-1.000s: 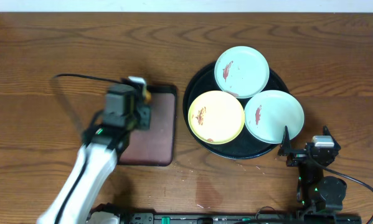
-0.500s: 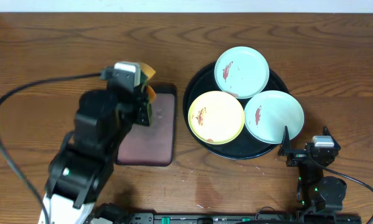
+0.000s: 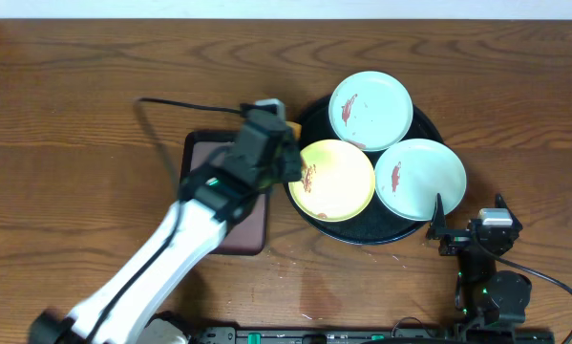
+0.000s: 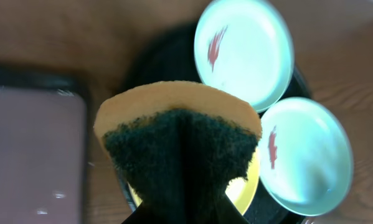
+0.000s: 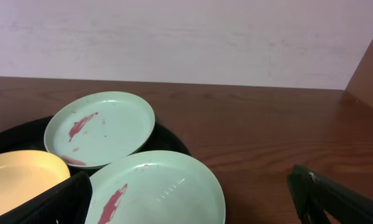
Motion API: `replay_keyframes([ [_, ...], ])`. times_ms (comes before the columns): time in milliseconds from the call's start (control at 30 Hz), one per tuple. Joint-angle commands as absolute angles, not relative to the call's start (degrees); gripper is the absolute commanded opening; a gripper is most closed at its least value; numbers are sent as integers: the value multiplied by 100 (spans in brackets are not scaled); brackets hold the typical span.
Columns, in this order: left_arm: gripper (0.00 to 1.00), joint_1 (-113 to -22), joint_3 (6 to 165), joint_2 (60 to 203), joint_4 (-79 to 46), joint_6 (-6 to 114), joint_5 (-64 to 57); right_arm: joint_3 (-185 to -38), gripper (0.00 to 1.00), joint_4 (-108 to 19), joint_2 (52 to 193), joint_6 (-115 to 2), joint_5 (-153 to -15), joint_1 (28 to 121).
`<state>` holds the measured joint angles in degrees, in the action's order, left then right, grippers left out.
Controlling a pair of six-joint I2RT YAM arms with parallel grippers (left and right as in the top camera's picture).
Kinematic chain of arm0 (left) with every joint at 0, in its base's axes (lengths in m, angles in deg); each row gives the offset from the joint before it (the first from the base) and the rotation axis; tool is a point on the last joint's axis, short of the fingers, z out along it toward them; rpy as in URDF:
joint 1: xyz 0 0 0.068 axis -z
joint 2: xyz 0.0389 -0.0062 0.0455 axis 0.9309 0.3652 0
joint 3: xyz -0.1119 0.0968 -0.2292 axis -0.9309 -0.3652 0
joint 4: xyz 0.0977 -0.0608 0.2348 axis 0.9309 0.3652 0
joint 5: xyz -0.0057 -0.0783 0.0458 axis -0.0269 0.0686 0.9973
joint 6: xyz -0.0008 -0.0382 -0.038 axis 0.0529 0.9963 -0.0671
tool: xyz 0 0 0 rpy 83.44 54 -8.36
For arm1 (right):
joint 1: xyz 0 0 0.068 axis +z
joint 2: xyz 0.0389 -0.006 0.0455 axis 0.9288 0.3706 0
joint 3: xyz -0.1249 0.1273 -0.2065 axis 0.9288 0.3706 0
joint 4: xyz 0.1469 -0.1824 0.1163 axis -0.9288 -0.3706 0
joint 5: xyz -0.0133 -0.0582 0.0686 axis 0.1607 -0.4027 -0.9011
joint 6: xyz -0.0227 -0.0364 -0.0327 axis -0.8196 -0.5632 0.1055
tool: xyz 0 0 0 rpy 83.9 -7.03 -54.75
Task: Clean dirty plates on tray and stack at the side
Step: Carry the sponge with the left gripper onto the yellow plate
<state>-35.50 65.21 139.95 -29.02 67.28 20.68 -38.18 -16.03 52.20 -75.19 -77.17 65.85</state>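
The left arm (image 3: 171, 253) is now reaching rightward off the maroon tray (image 3: 204, 162) to the left rim of the black tray (image 3: 426, 115). The wooden bench (image 3: 75, 76), under a pale wall (image 5: 174, 37), is carrying that tray, with all three smeared plates (image 3: 370, 110) lying on it. The left gripper (image 4: 179, 211) is hanging over the yellow plate (image 3: 338, 182), jaws clamping a sponge (image 4: 180, 143). The right gripper (image 5: 187, 180) is staying beside the tray, jaws wide.

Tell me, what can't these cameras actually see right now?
- Left wrist view: the sponge hides most of the yellow plate; the bottom edge cuts off the left gripper.
- Overhead: the left arm covers part of the maroon tray.
- Right wrist view: the left edge crops the black tray.
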Motion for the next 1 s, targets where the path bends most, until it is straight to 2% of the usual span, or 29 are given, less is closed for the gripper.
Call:
replay_keyframes([
  [0, 13, -3351, 6481, 14545, -3201, 7235, 1928, -3811, 99, -1630, 5211, -7425, -7678, 6555],
  [167, 8, -2964, 6481, 15258, -3920, 7410, 1998, -3811, 99, -1630, 5211, -7425, -7678, 6555],
  [433, 9, -2516, 6481, 16403, -4847, 8278, 2616, -3811, 99, -1630, 5211, -7425, -7680, 6555],
  [533, 17, -2461, 6481, 16749, -5240, 8286, 2618, -3811, 99, -1630, 5211, -7425, -7678, 6555],
  [567, 23, -2461, 6481, 16808, -5288, 8286, 2618, -3811, 99, -1630, 5211, -7425, -7680, 6555],
  [633, 43, -2461, 6481, 16860, -5310, 8284, 2621, -3811, 99, -1630, 5211, -7425, -7680, 6555],
  [767, 54, -2464, 6481, 16781, -5302, 8267, 2616, -3811, 99, -1630, 5211, -7425, -7680, 6555],
  [800, 65, -2464, 6481, 16674, -5299, 8193, 2616, -3811, 99, -1630, 5211, -7425, -7678, 6555],
  [967, 72, -2479, 6486, 15800, -4976, 7511, 2763, -3811, 99, -1630, 5211, -7425, -7678, 6555],
])
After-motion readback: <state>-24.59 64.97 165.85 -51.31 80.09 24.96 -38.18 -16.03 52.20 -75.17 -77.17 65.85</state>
